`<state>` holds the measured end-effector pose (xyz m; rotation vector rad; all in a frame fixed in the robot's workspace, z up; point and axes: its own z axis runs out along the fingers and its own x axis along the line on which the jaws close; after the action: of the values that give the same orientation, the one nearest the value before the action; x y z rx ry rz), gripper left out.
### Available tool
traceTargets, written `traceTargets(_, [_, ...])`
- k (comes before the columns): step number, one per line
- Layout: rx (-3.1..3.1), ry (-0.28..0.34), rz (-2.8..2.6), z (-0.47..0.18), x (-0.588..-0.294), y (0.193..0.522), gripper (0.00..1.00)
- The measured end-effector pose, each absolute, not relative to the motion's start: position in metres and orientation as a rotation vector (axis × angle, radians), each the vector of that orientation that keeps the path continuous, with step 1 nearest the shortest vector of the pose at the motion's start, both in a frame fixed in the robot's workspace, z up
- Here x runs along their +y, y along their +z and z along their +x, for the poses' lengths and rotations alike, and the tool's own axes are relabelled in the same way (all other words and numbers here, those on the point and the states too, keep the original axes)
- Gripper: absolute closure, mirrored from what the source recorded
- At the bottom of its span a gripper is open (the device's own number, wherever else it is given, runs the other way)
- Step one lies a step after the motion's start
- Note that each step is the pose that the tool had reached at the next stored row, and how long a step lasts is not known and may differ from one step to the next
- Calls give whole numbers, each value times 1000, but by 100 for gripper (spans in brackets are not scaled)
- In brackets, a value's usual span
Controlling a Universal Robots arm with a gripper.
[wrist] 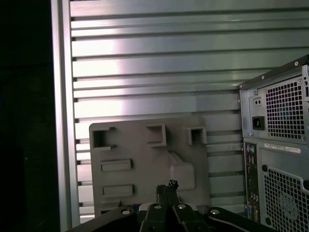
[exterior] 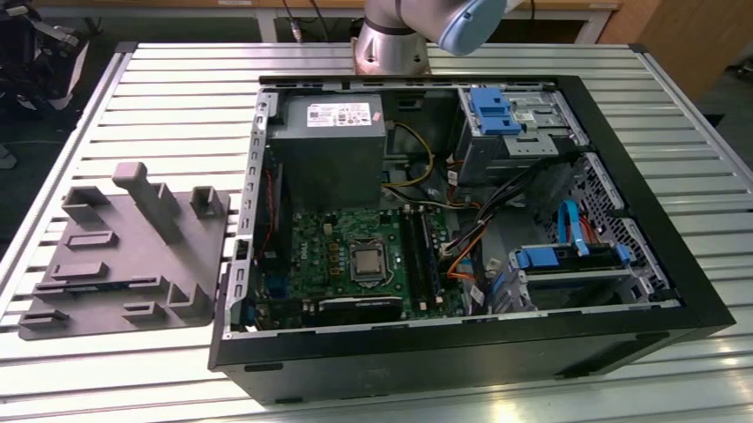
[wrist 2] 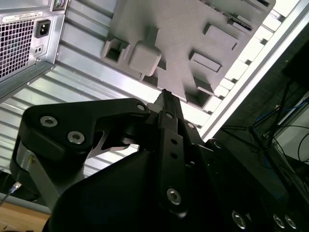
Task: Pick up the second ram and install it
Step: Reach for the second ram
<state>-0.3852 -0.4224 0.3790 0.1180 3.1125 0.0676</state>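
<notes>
Grey holder tray (exterior: 118, 256), one long slot holding a thin dark memory stick. In the first wrist view the gripper (wrist: 166, 186) hovers above it, fingers pressed together on nothing visible. Open computer case (exterior: 471, 339): the second ram is not yet in the motherboard's memory slots (exterior: 421, 251).

I count one computer case (exterior: 447, 357), one desk (exterior: 176, 106), one grey tray (exterior: 118, 264), one robot arm (exterior: 394, 40) and one gripper (wrist 2: 164, 93). The case holds one green board (exterior: 324, 242) and two blue clips (exterior: 495, 110).
</notes>
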Motion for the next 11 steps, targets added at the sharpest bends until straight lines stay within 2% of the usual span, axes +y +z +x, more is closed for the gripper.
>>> traceTargets(11, [3112, 68, 118, -388, -425, 378, 89])
